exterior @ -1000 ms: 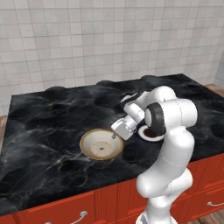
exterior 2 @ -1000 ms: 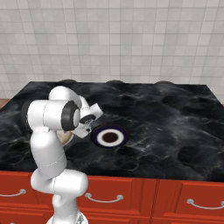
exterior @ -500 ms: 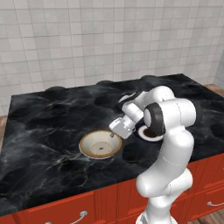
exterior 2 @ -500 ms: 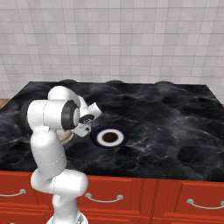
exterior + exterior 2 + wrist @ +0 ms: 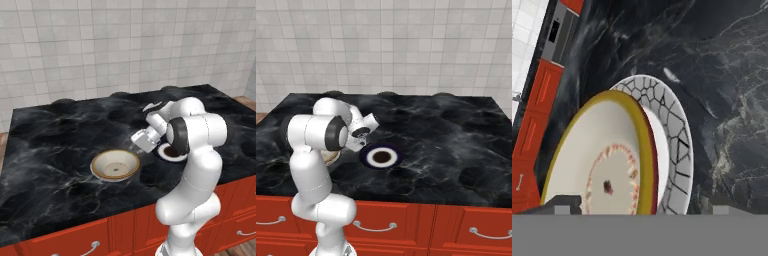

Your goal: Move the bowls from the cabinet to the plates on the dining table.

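One cream ceramic bowl with an ochre-yellow rim and a ring of reddish dots (image 5: 115, 166) sits left of the middle in my left base view, on the long black marble table top with white veins (image 5: 60, 135). In my hand view the bowl (image 5: 604, 160) is in the lower left, resting on a small round white plate with a grey cracked-looking rim (image 5: 674, 135). In my right base view a small round plate with a dark blue rim (image 5: 381, 156) lies bare in the middle. The two-finger gripper (image 5: 136, 145) hangs just right of the bowl. I cannot tell how wide its fingers are. Red drawer fronts with silver handles (image 5: 406, 227) run along the bottom.
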